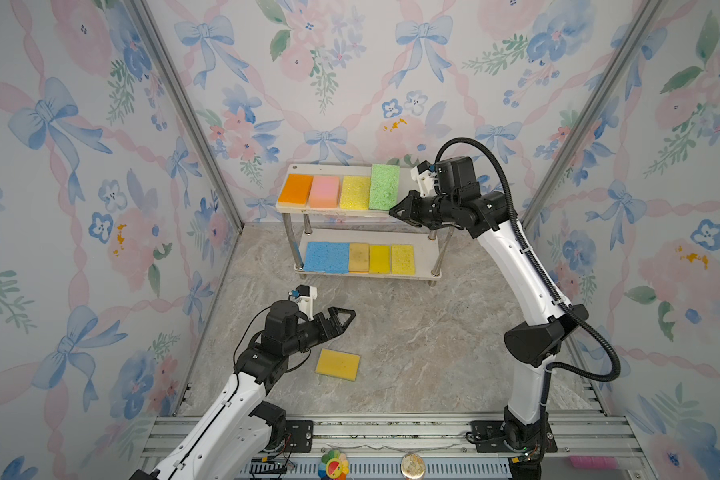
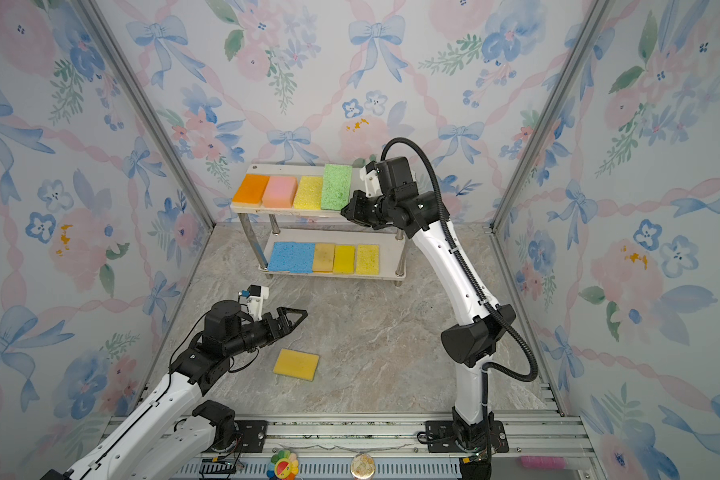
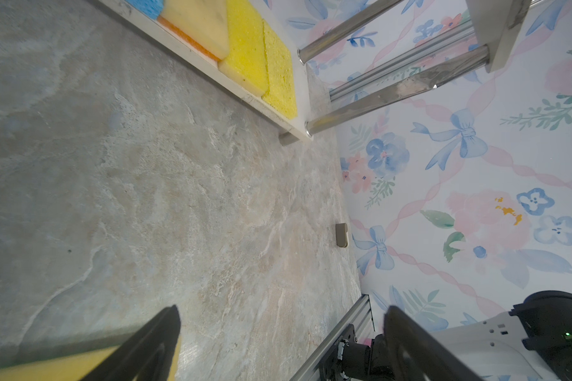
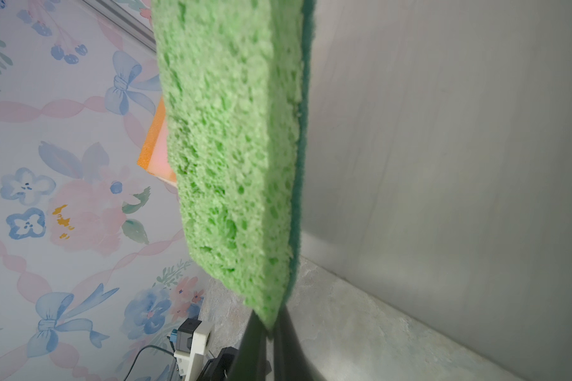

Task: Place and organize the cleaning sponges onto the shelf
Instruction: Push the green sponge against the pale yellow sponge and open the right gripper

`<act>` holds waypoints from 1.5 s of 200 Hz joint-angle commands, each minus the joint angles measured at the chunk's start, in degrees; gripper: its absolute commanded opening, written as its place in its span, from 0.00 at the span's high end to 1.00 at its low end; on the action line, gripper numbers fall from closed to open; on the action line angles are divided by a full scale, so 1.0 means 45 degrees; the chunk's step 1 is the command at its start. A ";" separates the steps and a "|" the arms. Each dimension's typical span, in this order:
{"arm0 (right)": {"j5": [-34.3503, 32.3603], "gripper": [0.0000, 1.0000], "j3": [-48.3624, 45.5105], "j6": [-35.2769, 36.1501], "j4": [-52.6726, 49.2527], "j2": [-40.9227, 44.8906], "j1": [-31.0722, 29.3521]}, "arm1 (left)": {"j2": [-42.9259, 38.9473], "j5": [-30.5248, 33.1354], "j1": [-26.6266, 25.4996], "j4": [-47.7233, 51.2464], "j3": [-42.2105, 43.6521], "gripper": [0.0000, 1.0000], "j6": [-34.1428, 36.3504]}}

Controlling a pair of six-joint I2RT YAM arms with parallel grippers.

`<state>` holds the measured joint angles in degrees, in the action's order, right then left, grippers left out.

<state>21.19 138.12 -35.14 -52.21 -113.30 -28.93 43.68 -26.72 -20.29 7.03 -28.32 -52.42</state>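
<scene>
The shelf (image 1: 329, 169) stands at the back. Its upper board carries orange (image 1: 296, 189), pink (image 1: 324, 191), yellow (image 1: 355, 192) and green (image 1: 384, 187) sponges in a row. My right gripper (image 1: 393, 211) is shut on the green sponge's (image 4: 232, 148) near corner at the board's front edge, and the right wrist view shows that corner pinched between the fingers (image 4: 255, 343). The lower board holds blue (image 1: 327, 257), tan (image 1: 359, 257) and two yellow sponges (image 1: 391, 259). One yellow sponge (image 1: 337, 364) lies on the table. My left gripper (image 1: 348, 318) hangs open just behind it, holding nothing.
Floral walls with metal corner posts (image 1: 192, 124) close in the marble table (image 1: 412, 332) on three sides. An aluminium rail (image 1: 391, 432) with both arm bases runs along the front edge. A colourful round toy (image 1: 334, 465) and a pink object (image 1: 591, 461) sit below it.
</scene>
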 commanded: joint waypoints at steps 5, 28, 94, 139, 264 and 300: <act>-0.0031 0.91 0.0506 -0.0063 -0.0276 -0.0285 0.0323 | 0.0047 -0.0262 0.0087 0.0192 -0.0381 0.02 0.0508; -0.0049 0.91 0.0802 -0.0063 -0.0496 -0.0518 0.0450 | 0.0204 -0.0232 0.0107 0.0235 -0.0514 0.02 0.0668; 0.0053 0.87 0.1482 -0.0063 -0.0646 -0.1114 0.0502 | 0.0427 -0.0053 0.0096 0.0344 -0.0705 0.02 0.1005; 0.0308 0.77 0.1588 -0.0415 -0.0522 -0.1171 0.0530 | 0.0566 0.0001 0.0090 0.0337 -0.0738 0.02 0.1054; -0.0719 0.54 0.1569 -0.0004 0.0117 -0.0437 0.1056 | 0.0868 -0.0015 0.0056 0.0344 -0.0998 0.02 0.1161; -0.0878 0.51 0.1934 0.0277 0.0822 -0.1346 0.1302 | 0.0823 -0.0001 0.0039 0.0537 -0.0982 0.02 0.1239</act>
<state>18.48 145.01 -35.29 -51.16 -115.81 -23.92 47.46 -26.85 -20.23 7.49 -31.48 -48.40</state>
